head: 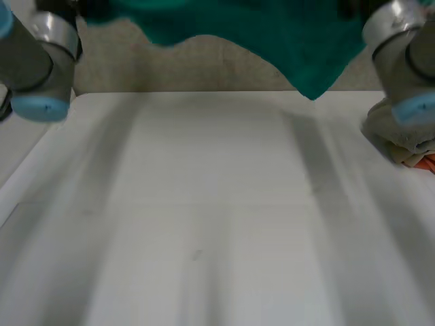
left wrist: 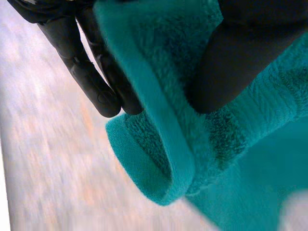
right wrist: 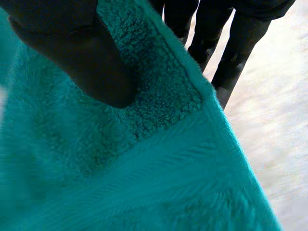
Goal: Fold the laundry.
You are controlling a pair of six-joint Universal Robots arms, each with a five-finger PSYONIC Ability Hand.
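Hanging from both hands, a teal towel (head: 272,34) is held in the air, well clear of the white surface (head: 204,204).

In the left wrist view, the left hand (left wrist: 231,67) is seen closed on the towel. A hemmed edge is pinched between the thumb in front and the fingers (left wrist: 91,82) behind. A rolled corner of cloth droops just past the fingertips.

In the right wrist view, the right hand (right wrist: 82,62) is clamped on a corner in the same way. The thumb is pressed onto the pile and the fingers (right wrist: 240,43) are set behind the hem.

In the head view, the lower edge is seen sagging unevenly, with one point dangling lowest on the right-hand side. A pile of other laundry (head: 401,139) is left on the surface under the right arm (head: 401,54).

The step is judged to be spreading the towel, with no fold made yet. For the next move, the held edge needs to be pulled taut between the two sets of fingers. The towel then needs to be lowered so that it is laid flat, with the dangling point set down first and kept off the pile.
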